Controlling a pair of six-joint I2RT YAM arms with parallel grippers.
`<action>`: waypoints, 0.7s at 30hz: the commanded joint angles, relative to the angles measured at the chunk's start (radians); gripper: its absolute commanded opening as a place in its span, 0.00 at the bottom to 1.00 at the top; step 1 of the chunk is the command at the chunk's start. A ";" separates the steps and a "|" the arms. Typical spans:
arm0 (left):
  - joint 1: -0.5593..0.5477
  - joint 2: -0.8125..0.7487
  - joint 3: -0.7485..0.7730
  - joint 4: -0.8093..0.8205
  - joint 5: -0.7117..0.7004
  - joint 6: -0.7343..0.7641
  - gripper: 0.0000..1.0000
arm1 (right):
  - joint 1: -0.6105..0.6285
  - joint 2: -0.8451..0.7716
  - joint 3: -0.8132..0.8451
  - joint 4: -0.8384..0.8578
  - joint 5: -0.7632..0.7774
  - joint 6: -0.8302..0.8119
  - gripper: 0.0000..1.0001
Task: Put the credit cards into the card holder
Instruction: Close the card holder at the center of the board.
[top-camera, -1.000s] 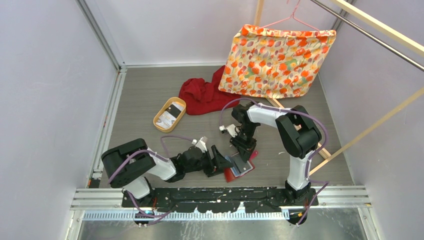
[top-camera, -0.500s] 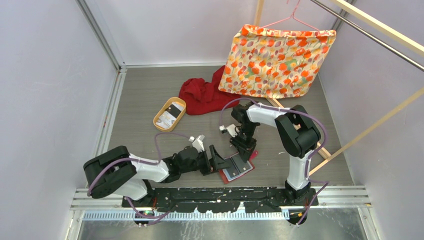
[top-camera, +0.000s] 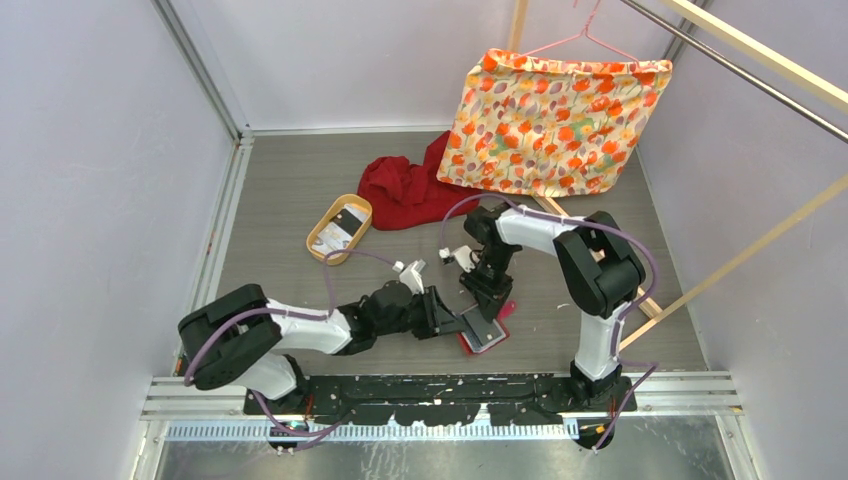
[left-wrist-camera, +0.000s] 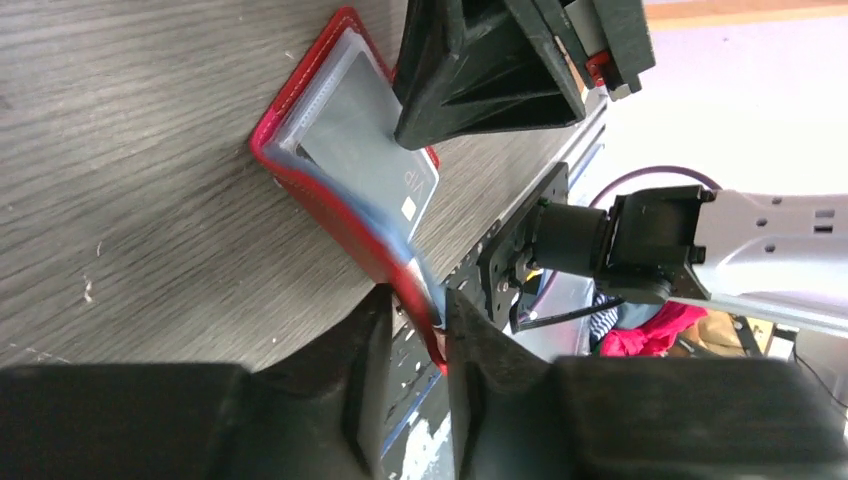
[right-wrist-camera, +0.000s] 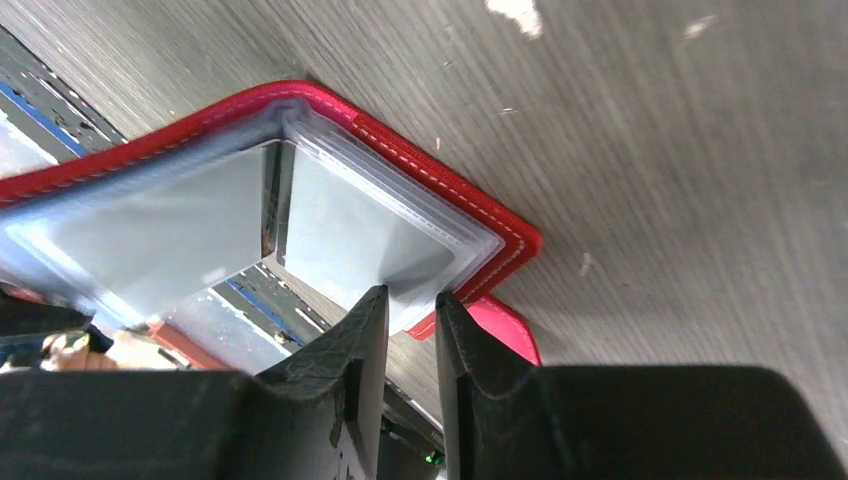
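- Holder (top-camera: 484, 338) lies open on the tabletop (top-camera: 290, 190) near the front edge, between the two hands.
- Left hand (left-wrist-camera: 414, 308): clamped on the holder's near red edge, with that flap tilted up.
- Right hand (right-wrist-camera: 405, 305): fingers almost together, apparently pinching the corner of the clear pocket on the far side.
- One grey card (left-wrist-camera: 368, 165) is in the clear pocket. Can't tell if it is fully seated.
- More cards (top-camera: 346, 222) sit in the tray (top-camera: 322, 243), well apart to the far left, untouched.
- Progress: early to midway, I'd say. One card is in, the tray cards are left.
- Next, probably: seat this card, free a hand, fetch from the tray.
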 joint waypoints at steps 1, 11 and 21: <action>-0.001 -0.069 0.120 -0.320 -0.102 0.050 0.19 | -0.039 -0.122 0.005 0.071 -0.053 -0.037 0.29; 0.070 0.031 0.307 -0.560 -0.011 0.106 0.15 | -0.223 -0.365 -0.007 0.057 -0.178 -0.060 0.34; 0.071 0.240 0.503 -0.452 0.163 0.084 0.45 | -0.330 -0.490 -0.038 0.115 -0.188 -0.025 0.35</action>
